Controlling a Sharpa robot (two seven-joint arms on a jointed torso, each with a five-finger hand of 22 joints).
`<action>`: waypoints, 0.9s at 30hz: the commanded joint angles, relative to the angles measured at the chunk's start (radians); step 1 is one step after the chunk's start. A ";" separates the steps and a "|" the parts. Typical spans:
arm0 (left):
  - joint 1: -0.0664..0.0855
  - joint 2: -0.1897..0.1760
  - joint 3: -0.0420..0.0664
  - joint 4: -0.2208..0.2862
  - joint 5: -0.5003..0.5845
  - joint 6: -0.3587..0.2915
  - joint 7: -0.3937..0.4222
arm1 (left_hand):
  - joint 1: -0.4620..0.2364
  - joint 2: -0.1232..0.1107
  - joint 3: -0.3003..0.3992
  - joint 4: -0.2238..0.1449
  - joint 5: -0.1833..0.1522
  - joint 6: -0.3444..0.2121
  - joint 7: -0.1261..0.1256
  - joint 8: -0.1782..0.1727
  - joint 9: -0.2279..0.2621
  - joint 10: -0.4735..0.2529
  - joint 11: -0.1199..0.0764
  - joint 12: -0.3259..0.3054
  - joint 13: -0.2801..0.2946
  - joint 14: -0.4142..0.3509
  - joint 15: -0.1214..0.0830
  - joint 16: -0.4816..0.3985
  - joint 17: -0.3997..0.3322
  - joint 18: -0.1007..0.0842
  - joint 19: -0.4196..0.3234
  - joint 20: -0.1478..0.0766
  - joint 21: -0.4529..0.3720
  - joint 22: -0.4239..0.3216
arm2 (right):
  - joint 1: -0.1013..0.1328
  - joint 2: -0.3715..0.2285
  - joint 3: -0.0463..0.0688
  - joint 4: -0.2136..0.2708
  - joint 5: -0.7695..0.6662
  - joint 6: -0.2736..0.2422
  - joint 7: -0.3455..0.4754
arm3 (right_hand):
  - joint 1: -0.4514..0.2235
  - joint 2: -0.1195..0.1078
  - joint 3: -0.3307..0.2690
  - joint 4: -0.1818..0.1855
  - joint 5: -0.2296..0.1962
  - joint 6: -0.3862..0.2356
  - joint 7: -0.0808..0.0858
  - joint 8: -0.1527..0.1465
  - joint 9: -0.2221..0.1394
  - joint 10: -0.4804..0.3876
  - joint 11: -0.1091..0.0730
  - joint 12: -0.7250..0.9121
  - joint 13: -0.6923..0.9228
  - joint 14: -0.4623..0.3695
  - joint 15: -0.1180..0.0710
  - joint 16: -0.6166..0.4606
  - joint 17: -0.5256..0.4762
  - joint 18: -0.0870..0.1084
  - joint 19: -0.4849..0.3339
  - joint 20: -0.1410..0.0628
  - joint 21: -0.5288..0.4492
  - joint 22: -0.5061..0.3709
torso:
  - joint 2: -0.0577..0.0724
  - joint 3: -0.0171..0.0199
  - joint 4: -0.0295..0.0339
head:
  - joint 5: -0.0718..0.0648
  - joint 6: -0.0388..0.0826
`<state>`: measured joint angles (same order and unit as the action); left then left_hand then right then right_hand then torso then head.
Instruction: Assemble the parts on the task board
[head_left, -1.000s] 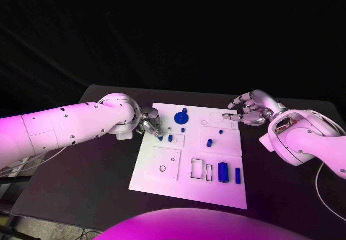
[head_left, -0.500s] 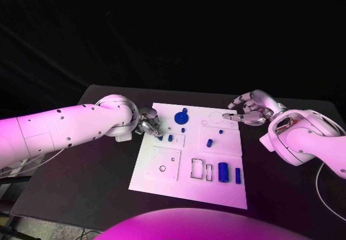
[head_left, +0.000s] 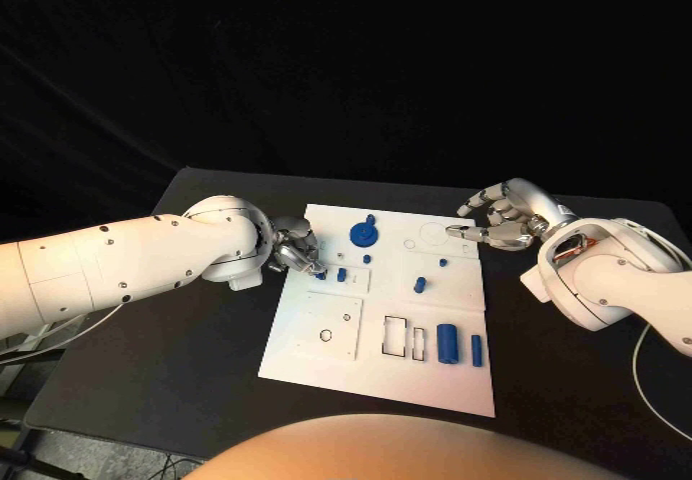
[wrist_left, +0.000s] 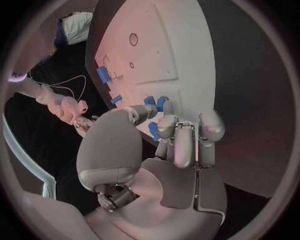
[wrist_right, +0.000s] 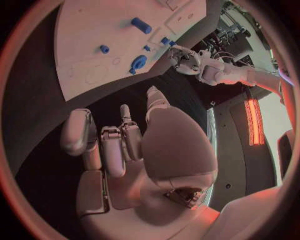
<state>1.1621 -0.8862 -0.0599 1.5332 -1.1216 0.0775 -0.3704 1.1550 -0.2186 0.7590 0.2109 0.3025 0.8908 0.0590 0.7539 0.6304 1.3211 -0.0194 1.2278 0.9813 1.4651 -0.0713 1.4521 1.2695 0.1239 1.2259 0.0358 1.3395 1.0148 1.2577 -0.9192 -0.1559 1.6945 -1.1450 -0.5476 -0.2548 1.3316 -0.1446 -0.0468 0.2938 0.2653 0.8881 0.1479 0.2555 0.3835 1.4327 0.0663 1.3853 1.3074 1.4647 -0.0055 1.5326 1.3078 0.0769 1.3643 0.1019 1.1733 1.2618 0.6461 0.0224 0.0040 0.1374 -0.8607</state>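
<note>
— Where does the white task board (head_left: 378, 360) lie?

— Flat in the middle of the black bench (head_left: 173, 340), between the robot's two white arms. Blue parts are spread over it: a round disc-shaped part (head_left: 362, 235) near the far edge, a cylinder (head_left: 447, 343) and a slimmer bar (head_left: 476, 350) lying side by side near the right edge, and a small peg (head_left: 418, 285) about the centre.

— What is the left hand (head_left: 296, 248) doing?

— It sits at the board's left edge, towards the far corner. From the left wrist camera, its fingers (wrist_left: 177, 131) are curled close together over the board's rim, their tips down among a few small blue pieces (wrist_left: 154, 103) there. Whether a piece is pinched between them cannot be told; the fingertips cover the spot.

— And the right hand (head_left: 499, 221)?

— It hovers over the bench just off the board's far right corner. Its fingers (wrist_right: 114, 145) are loosely bent and apart, with nothing between them. The right wrist camera shows the dark bench under the palm and the board beyond the fingertips.

— Anything else marked on the board?

— Dark-outlined rectangular slots (head_left: 394, 337) left of the cylinder, a square raised plate with a small hole (head_left: 326, 336) nearer the left side, and faint circular outlines (head_left: 431, 235) near the far right corner.
</note>
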 joint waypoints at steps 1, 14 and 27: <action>-0.006 -0.006 0.001 0.012 0.011 -0.073 0.033 | 0.000 -0.006 0.207 -0.210 0.005 0.008 -0.002 0.002 0.001 0.009 -0.001 0.005 0.001 0.039 -0.006 0.006 0.001 -0.009 0.007 0.000 0.007 0.001 | -0.002 0.001 0.000 0.000 -0.008 0.003 0.007 | 0.002 0.009 -0.004 -0.001 0.004 -0.008 -0.002 0.004 -0.001 -0.004 -0.003 -0.001 0.069 0.075 -0.003 -0.007 0.117 0.017 0.000 -0.005 -0.003 -0.002 | 0.000 0.0007 -0.0001 | 0.001 -0.001; -0.043 -0.011 0.002 0.017 -0.046 -0.139 0.069 | -0.001 -0.008 0.207 -0.212 0.010 0.011 -0.003 0.001 0.001 0.011 -0.002 0.006 0.002 0.039 -0.007 0.006 0.001 -0.010 0.010 -0.001 0.010 0.006 | -0.005 0.000 0.000 -0.002 -0.008 0.002 0.007 | 0.002 0.009 -0.004 -0.001 0.004 -0.008 -0.002 0.004 -0.001 -0.004 -0.003 -0.001 0.069 0.075 -0.003 -0.007 0.117 0.017 0.000 -0.005 -0.003 -0.002 | 0.001 -0.0007 -0.0014 | 0.000 -0.002; -0.048 -0.005 0.005 0.007 -0.077 -0.128 0.081 | -0.001 -0.009 0.207 -0.212 0.011 0.012 -0.003 0.001 0.000 0.012 -0.002 0.006 0.002 0.039 -0.007 0.006 0.002 -0.010 0.010 -0.001 0.010 0.006 | -0.005 -0.002 0.000 0.000 -0.008 0.002 0.007 | 0.002 0.009 -0.004 -0.001 0.004 -0.008 -0.002 0.004 -0.001 -0.004 -0.003 -0.001 0.069 0.075 -0.003 -0.007 0.117 0.017 0.000 -0.005 -0.003 -0.002 | 0.002 -0.0013 -0.0006 | -0.004 -0.006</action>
<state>1.1150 -0.8927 -0.0557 1.5395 -1.1793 -0.0495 -0.3082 1.1492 -0.2244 0.7590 0.2108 0.3101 0.8994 0.0570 0.7534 0.6302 1.3247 -0.0229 1.2277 0.9833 1.4650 -0.0712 1.4521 1.2702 0.1240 1.2293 0.0323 1.3437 1.0202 1.2531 -0.9212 -0.1559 1.6930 -1.1447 -0.5476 -0.2543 1.3317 -0.1447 -0.0467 0.2938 0.2653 0.8882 0.1479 0.2554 0.3836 1.4327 0.0663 1.3853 1.3073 1.4647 -0.0055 1.5326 1.3075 0.0770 1.3644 0.1020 1.1734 1.2618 0.6478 0.0209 0.0028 0.1345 -0.8651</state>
